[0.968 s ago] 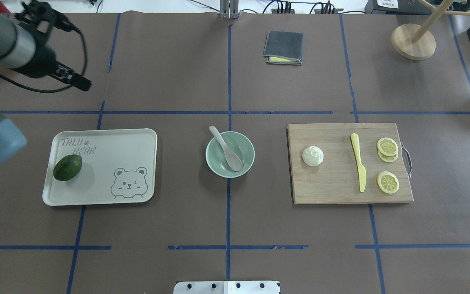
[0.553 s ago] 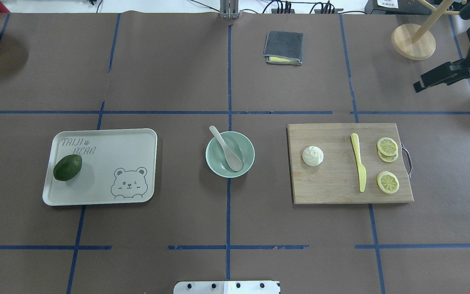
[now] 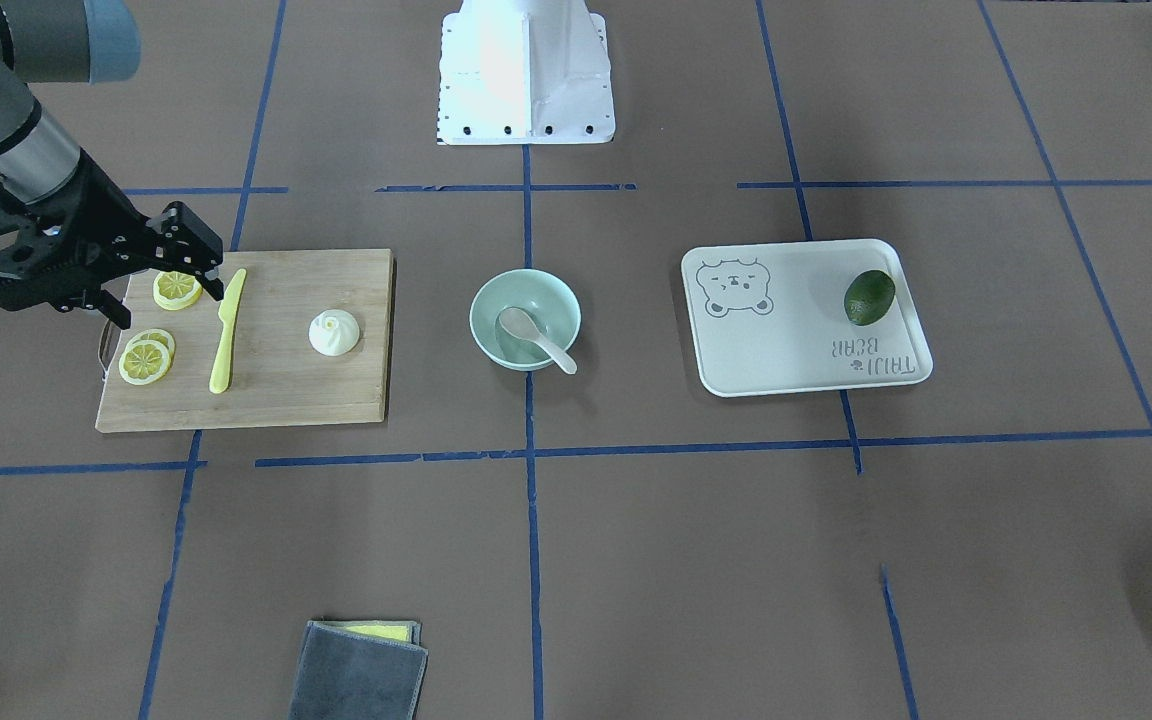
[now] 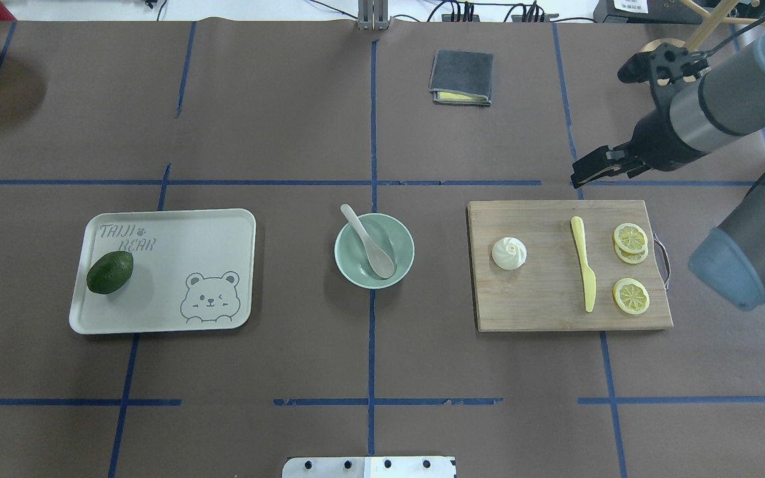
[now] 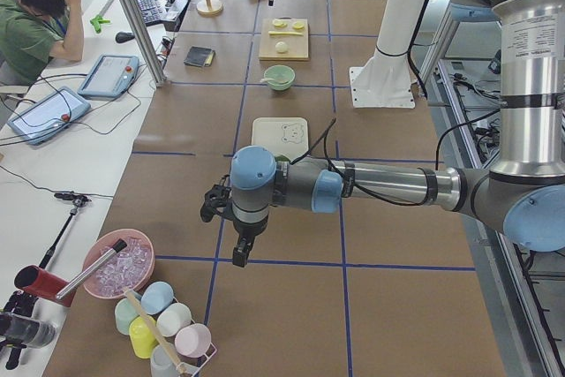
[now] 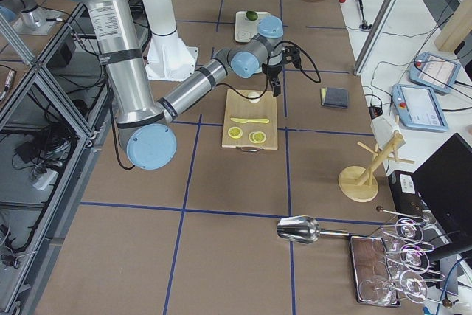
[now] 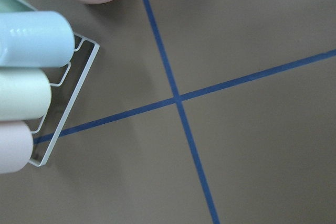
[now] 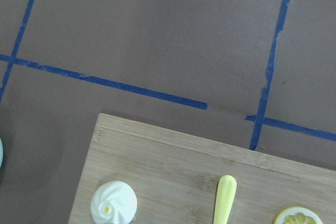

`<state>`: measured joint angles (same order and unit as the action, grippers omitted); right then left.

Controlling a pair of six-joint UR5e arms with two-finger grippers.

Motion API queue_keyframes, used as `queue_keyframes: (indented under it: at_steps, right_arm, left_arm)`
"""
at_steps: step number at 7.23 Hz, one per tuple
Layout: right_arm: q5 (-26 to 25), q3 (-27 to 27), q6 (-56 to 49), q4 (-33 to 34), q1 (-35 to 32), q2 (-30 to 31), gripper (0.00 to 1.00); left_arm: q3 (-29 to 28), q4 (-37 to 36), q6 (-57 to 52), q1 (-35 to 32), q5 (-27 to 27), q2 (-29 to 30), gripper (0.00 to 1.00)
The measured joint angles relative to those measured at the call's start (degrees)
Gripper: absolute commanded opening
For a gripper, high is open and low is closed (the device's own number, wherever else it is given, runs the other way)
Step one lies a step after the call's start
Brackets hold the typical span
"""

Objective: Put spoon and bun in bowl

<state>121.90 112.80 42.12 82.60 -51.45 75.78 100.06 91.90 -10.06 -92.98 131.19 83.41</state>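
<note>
The white spoon [image 4: 369,242] lies in the mint-green bowl [image 4: 400,239] at the table's middle, its handle over the far-left rim. Both also show in the front view, spoon [image 3: 536,340] and bowl [image 3: 496,295]. The white pleated bun [image 4: 509,253] sits on the left part of a wooden cutting board [image 4: 542,292]; it also shows in the right wrist view [image 8: 113,203]. My right gripper [image 4: 585,174] hangs open and empty over the board's far edge, well apart from the bun. My left gripper [image 5: 237,258] shows only in the left side view, far off to the left; it is empty, but I cannot tell whether it is open or closed.
A yellow knife [image 4: 583,262] and lemon slices [image 4: 631,295] lie on the board. A tray [image 4: 183,239] with an avocado [image 4: 109,272] sits left of the bowl. A folded cloth [image 4: 461,78] and a wooden stand [image 4: 673,66] are at the back.
My left arm has swung out of the overhead view to the left. My right arm has come in from the right to the board's far edge.
</note>
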Motion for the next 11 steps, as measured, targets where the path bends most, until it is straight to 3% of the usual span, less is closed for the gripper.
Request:
queue_keyframes:
  at_steps: [4, 5, 6, 7, 8, 11]
  right_arm:
    - [-14.2, -3.8, 11.9, -3.5, 15.1, -1.5, 0.75]
    - [-17.5, -5.3, 14.3, -4.0, 18.2, -2.6, 0.64]
    - [-19.5, -6.4, 15.7, -4.2, 20.1, -3.4, 0.36]
    - [-20.3, -7.1, 16.3, -4.2, 21.1, -3.9, 0.15]
    - [-20.9, -7.4, 16.4, -4.1, 21.6, -3.9, 0.0]
    - [-23.2, -7.8, 15.8, -3.6, 21.6, -4.1, 0.0]
  left_arm:
    - [0.7, -3.3, -0.8, -1.6, 0.8, -0.4, 1.0]
    - [0.9, -3.3, -0.9, -1.7, 0.8, -0.4, 1.0]
    - [1.0, -3.3, -0.9, -1.7, 0.9, -0.5, 1.0]
    - [1.0, -3.3, -1.0, -1.7, 1.0, -0.6, 1.0]
    - [1.1, -3.3, -1.0, -1.7, 1.1, -0.6, 1.0]
    - [1.1, -3.3, -1.1, -1.7, 1.2, -0.6, 1.0]
